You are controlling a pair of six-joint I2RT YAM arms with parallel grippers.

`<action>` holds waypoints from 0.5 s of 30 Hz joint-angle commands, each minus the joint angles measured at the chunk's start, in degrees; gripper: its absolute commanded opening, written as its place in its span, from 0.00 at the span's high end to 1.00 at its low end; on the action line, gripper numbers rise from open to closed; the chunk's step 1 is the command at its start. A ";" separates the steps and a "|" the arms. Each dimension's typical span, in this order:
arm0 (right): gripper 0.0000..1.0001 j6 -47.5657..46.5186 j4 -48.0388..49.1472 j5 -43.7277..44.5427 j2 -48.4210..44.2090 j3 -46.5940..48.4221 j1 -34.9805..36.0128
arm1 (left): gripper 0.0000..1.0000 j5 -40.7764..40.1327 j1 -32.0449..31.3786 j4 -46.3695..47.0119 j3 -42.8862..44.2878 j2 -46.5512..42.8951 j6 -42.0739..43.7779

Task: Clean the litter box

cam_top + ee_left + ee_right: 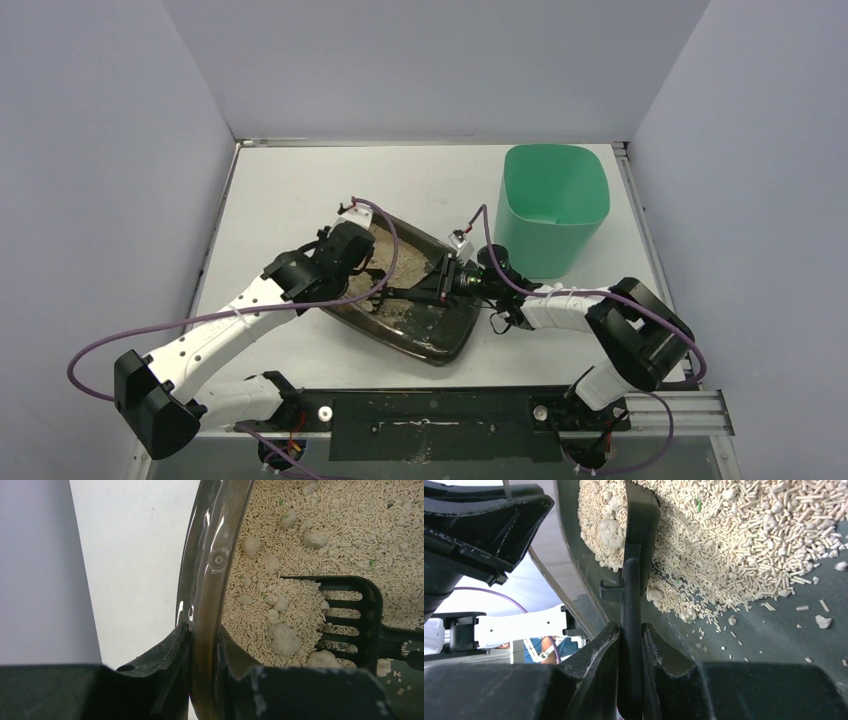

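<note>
A: Grey-black shallow plastic litter box [430, 338], rounded corners and a wide rim, sits near the middle of the white worktop [280, 180], turned at an angle between the two arms!

B: And both arms are on it. The left gripper [202, 630] is pinched narrow on the tray's left rim, with one finger outside over the worktop and one inside against the wall.

A: Over on the right, the right gripper [630, 626] is clamped tight on the flat handle of the small black slotted plastic scoop [360, 615]. From the wrist view the handle shows edge-on between the fingers.

B: The scoop's head is down in the beige sandy granules [340, 520], close to the rim that the left gripper holds. Pale rounded clumps [284, 639] touch its tines, and more lie just beside it.

A: The litter is banked towards the left end of the box. On the right the dark bare floor shows, with only stray pellets and crumbs on it.

B: A few green flecks [371, 564] in the litter, too.

A: Far right on the worktop stands the tall mint-green plastic bin [550, 215], upright, mouth open, near the right arm's wrist and apart from the litter box.

B: Whether the box lies flat or is tipped up on one side, I cannot tell from above.
</note>
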 commanded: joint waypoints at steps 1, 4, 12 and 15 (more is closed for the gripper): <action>1.00 4.65 11.58 3.87 -0.86 -5.39 -2.69 | 1.00 -1.59 -0.84 12.94 6.68 -4.27 -2.79; 1.00 2.08 8.91 0.06 0.71 -1.73 -0.15 | 1.00 -1.98 -0.85 13.02 6.65 -4.30 -2.49; 1.00 4.99 12.57 5.81 -1.26 -5.39 -1.01 | 1.00 -1.95 -0.95 13.46 5.27 -4.04 -3.50; 1.00 5.25 16.72 2.00 0.87 -4.48 -0.20 | 1.00 -2.26 -0.99 13.73 4.34 -4.16 -3.54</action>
